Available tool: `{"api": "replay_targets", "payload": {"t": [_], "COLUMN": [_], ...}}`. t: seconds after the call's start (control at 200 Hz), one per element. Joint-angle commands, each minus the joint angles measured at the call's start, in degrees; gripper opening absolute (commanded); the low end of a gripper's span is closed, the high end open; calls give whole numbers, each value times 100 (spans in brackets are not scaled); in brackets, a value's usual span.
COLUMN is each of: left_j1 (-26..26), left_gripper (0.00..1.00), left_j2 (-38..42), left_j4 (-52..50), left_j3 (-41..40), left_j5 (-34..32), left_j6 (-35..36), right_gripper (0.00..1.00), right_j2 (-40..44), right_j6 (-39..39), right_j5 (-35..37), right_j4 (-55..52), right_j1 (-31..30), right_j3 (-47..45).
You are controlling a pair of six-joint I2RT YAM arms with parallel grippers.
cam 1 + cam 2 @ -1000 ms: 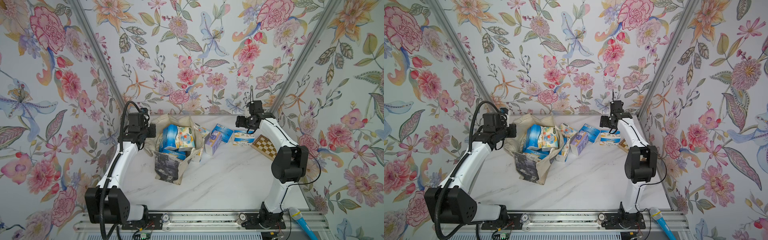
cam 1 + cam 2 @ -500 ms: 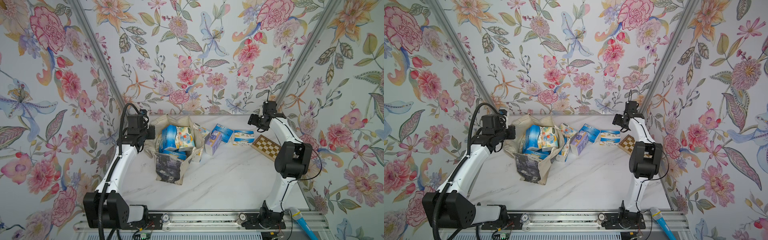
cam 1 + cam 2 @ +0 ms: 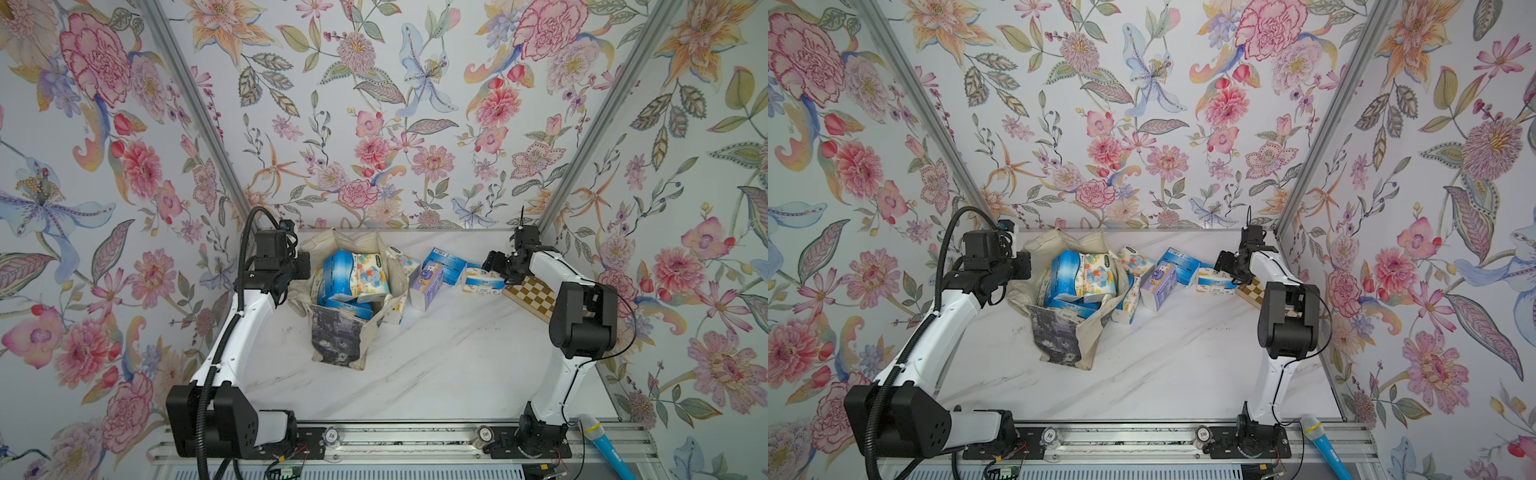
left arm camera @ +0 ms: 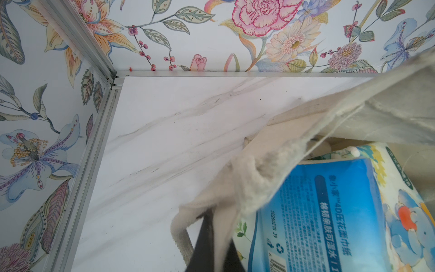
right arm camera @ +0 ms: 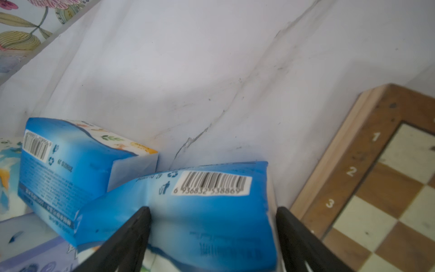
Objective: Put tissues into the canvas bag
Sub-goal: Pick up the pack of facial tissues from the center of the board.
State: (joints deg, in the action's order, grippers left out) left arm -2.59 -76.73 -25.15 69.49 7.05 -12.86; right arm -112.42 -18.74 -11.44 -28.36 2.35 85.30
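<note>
Right end effector returned astride a tissue pack, contact perhaps hidden.

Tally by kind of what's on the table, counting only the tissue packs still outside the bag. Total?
tissue packs outside the bag: 5, including the lavender pack
canvas bag: 1
chessboard: 1
Total: 7
The packs inside the bag overlap each other, so they are not counted.

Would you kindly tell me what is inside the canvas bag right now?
Several blue-and-white tissue packs, one showing a cartoon animal, fill the canvas bag. Anything beneath them is hidden.
</note>
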Motion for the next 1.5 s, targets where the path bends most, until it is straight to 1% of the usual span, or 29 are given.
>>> {"api": "replay_targets", "payload": {"t": [0.0,0.09,0.295,0.5,0.601,0.666,0.846,1.016,1.081,1.211,1.346,1.496], "left_j1": [49,54,66,95,118,131,161,161,162,171,214,266], "left_gripper": [0,0,0,0,0,0,0,0,0,0,0,0], "left_j2": [191,185,232,250,279,294,325,265,246,289,333,404], "left_j4": [60,62,83,82,80,87,137,169,137,102,54,50], "left_j3": [-136,-143,-193,-240,-272,-280,-328,-289,-237,-219,-243,-344], "left_j5": [6,29,25,33,32,33,84,168,181,125,97,69], "left_j6": [-23,-23,-6,20,36,43,29,20,37,80,116,135], "right_gripper": [84,84,85,85,85,85,86,91,100,99,99,99], "right_j2": [561,871,1390,1677,1936,2150,2479,2093,1903,1617,1362,1252], "right_j6": [-95,-168,-499,-853,-890,-776,-71,1104,1461,1959,2367,2755], "right_j5": [-290,-448,-1068,-1897,-2046,-1972,-1298,-208,-47,328,463,290], "right_j4": [-32,-28,41,144,125,111,37,-43,-38,87,114,71], "right_j1": [-172,-283,-587,-818,-844,-801,-857,-1431,-1558,-1721,-1738,-1729], "right_j3": [-476,-810,-1480,-1826,-1887,-1888,-1768,-1420,-1276,-1077,-904,-896]}}
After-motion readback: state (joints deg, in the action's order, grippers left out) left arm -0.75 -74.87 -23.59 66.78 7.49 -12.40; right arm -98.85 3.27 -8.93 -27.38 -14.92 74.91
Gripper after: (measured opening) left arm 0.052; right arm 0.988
